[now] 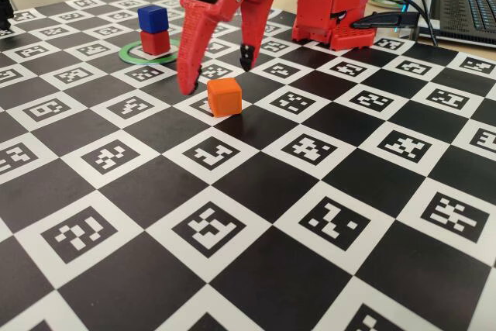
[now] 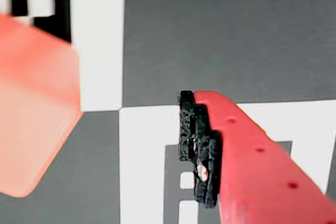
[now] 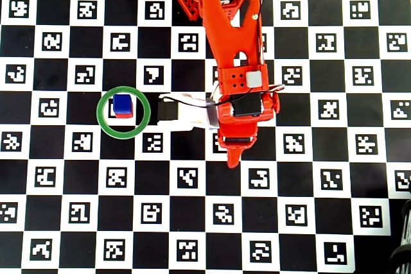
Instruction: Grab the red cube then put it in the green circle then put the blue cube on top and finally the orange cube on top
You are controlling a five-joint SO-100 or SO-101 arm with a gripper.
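The blue cube [image 1: 153, 18] sits on the red cube [image 1: 155, 42] inside the green circle [image 1: 128, 53] at the back left of the fixed view. From overhead the blue cube [image 3: 122, 104] covers most of the red one inside the green circle [image 3: 99, 112]. The orange cube [image 1: 224, 96] stands alone on the board. My gripper [image 1: 217, 74] is open and low, with one finger left of the orange cube and the other behind it to the right. In the wrist view the orange cube [image 2: 31, 108] is blurred at the left, apart from the black-padded finger [image 2: 198, 150]. From overhead my arm [image 3: 234, 62] hides the orange cube.
The board [image 1: 256, 184] is a black and white checkerboard with marker squares. The arm's red base [image 1: 333, 1] stands at the back, with cables and a laptop [image 1: 465, 5] at the back right.
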